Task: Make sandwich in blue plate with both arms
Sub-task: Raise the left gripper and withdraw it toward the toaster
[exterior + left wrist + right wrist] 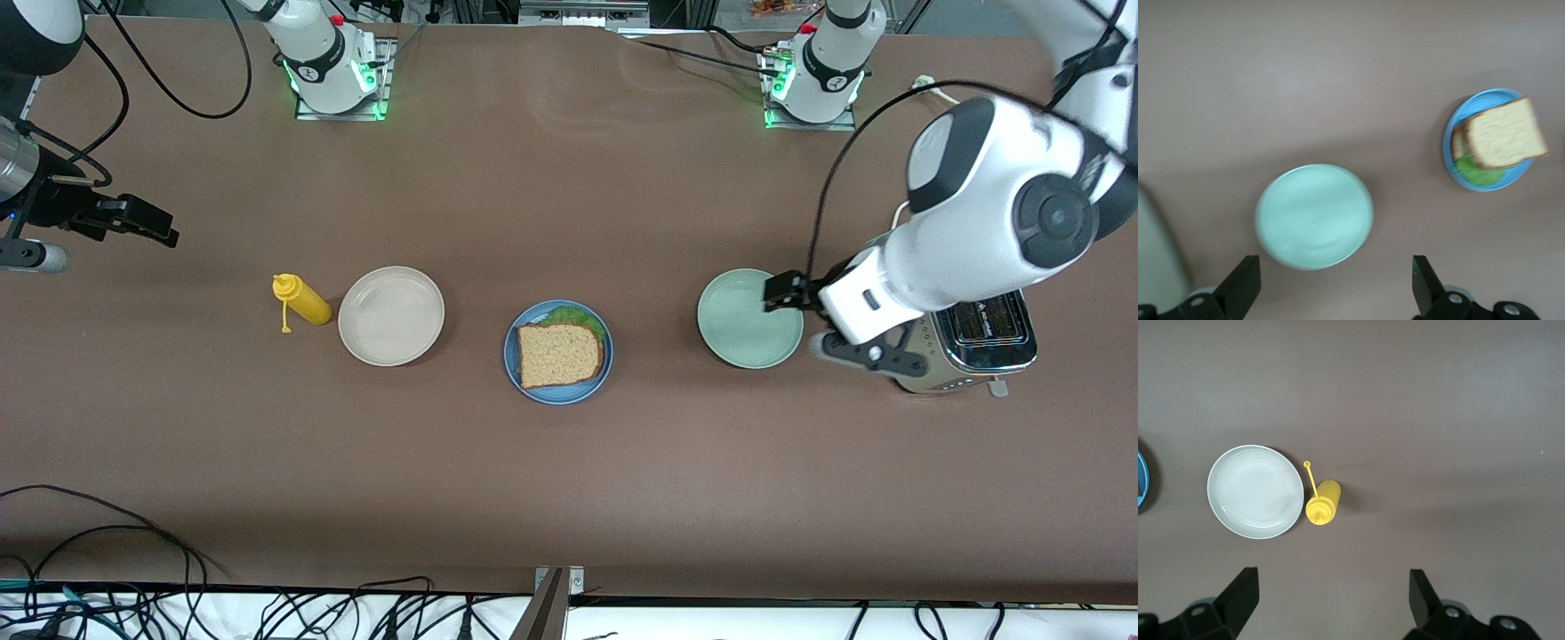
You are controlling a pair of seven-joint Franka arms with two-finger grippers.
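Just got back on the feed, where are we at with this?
The sandwich sits assembled on the blue plate, lettuce showing under the top slice. Neither arm holds anything: the left claw is open over the green plate, and the right claw is open near its end of the table, away from the beige plate and mustard bottle.

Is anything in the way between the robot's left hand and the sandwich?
Nothing tall. The open left gripper hangs over the green plate, which is empty and low. Between that plate and the sandwich on the blue plate there is only bare table.
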